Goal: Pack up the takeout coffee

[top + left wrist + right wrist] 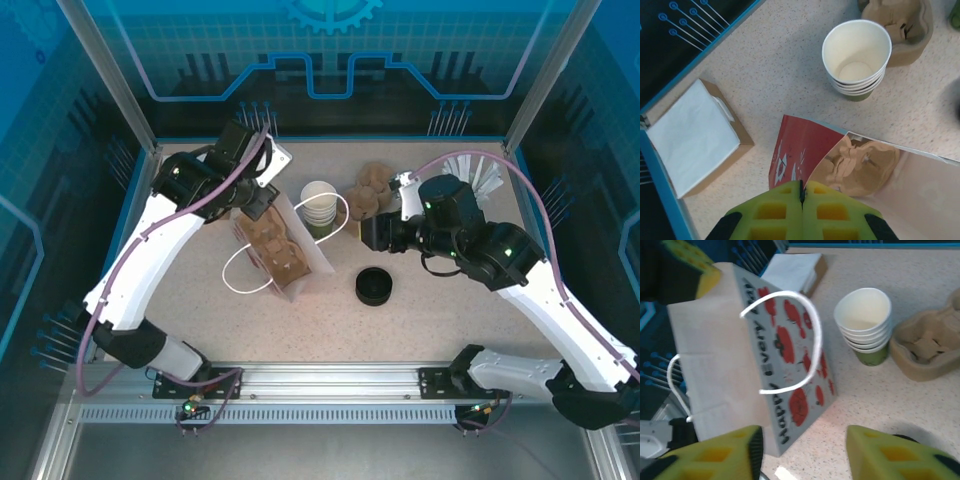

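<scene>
The takeout coffee (320,203) is a white-rimmed paper cup with a green wall, standing empty on top of a nested stack in mid-table. It shows in the left wrist view (857,47) and the right wrist view (863,315). Left of it stands a paper bag (292,258) printed with red poppies (787,347), with a brown pulp carrier (862,165) inside. My left gripper (258,205) is shut (801,192) on the bag's rim (795,150). My right gripper (360,232) hangs open (802,452) just right of the bag and near the cups, with nothing between its fingers.
Spare pulp carriers (368,190) lie right of the cups (925,352). A black lid (374,287) sits nearer the front. A box of white napkins (695,137) stands at the back left. A pale cup of white sticks (470,172) is behind the right arm.
</scene>
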{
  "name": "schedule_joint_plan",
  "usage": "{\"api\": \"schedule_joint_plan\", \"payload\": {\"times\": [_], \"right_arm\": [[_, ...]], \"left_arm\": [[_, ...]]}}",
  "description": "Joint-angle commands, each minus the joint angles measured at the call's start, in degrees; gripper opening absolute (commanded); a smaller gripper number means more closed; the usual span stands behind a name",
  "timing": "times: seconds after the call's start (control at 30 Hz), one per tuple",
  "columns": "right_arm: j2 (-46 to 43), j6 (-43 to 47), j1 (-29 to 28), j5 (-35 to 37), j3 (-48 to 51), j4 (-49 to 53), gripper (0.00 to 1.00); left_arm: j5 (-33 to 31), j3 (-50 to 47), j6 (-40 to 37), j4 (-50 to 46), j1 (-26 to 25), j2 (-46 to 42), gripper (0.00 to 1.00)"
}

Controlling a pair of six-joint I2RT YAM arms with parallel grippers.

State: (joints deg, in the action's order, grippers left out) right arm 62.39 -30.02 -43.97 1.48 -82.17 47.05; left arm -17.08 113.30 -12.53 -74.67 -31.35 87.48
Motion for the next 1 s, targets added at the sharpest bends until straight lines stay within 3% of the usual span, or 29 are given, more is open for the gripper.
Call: {"api": "schedule_joint_plan", "payload": {"times": [0.0, 0.27, 0.6, 0.97], "right_arm": [[1.8, -0.9, -2.9, -1.9, -3.0, -1.8, 0.38], [10.2, 1.1, -9.2, 0.5, -9.8, 0.5, 0.15], [24.3, 10.5, -11.8, 1.6, -17.3, 1.0, 0.12], [30.8, 20.7, -12.3, -1.4, -15.5, -0.3, 0.11]], "left_arm": [[3.7, 4.5, 7.6, -4.3, -0.4, 1.5, 0.0], [9.9, 3.1, 10.6, -5.1, -0.3, 2.6, 0.0], [14.3, 0.2, 11.7, -2.4, 0.4, 1.9, 0.0], [30.9, -9.2, 12.5, 3.6, 10.4, -1.9, 0.0]]}}
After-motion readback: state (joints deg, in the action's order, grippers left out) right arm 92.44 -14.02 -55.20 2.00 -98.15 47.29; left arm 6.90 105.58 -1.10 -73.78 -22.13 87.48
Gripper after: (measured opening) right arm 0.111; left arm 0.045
